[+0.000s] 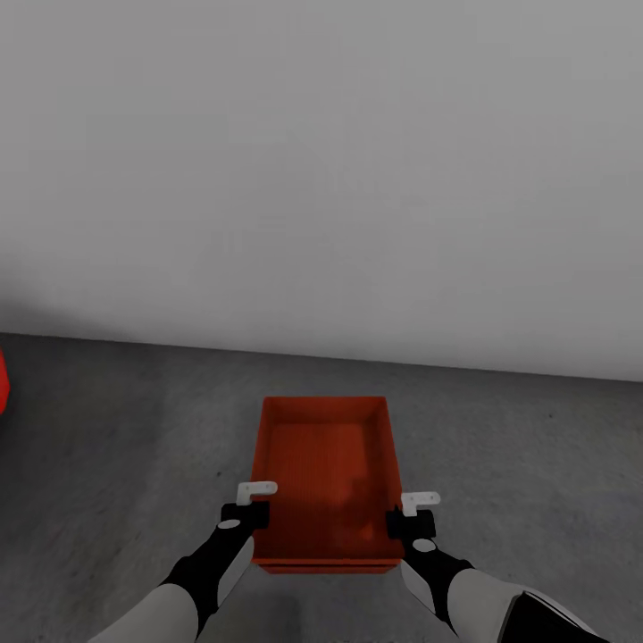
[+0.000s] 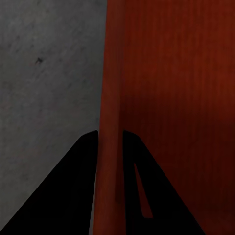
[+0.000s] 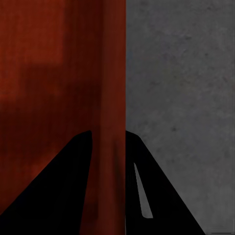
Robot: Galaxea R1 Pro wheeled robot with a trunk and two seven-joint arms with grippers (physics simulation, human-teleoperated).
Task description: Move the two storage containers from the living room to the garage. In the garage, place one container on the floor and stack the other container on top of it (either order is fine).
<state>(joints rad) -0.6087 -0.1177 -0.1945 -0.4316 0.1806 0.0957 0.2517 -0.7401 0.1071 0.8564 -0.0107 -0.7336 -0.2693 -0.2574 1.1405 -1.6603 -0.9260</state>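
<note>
Wall [image 1: 321, 170]: we see a plain pale grey wall across the upper half of the head view, meeting the ground in a nearly level line.
Floor [image 1: 125, 446]: dark grey mottled concrete spreads below the wall and around the box; we also see it in the left wrist view [image 2: 49, 73] and the right wrist view [image 3: 181, 98].
Storage container [image 1: 326, 473]: we see one orange-red open box, lidless, in front of us at the middle of the head view, long axis pointing toward the wall. Whether it rests on the floor or hangs just above it we cannot tell.
Left claw [image 1: 254, 505]: closed on the container's left wall near our end; in the left wrist view the thin wall [image 2: 110, 147] runs between the two dark fingers.
Right claw [image 1: 413, 513]: closed on the container's right wall, opposite the left one; the wall [image 3: 112, 147] sits pinched between its fingers.
Red shape [image 1: 4, 384]: a small red patch at the left edge, too cropped for us to identify.
</note>
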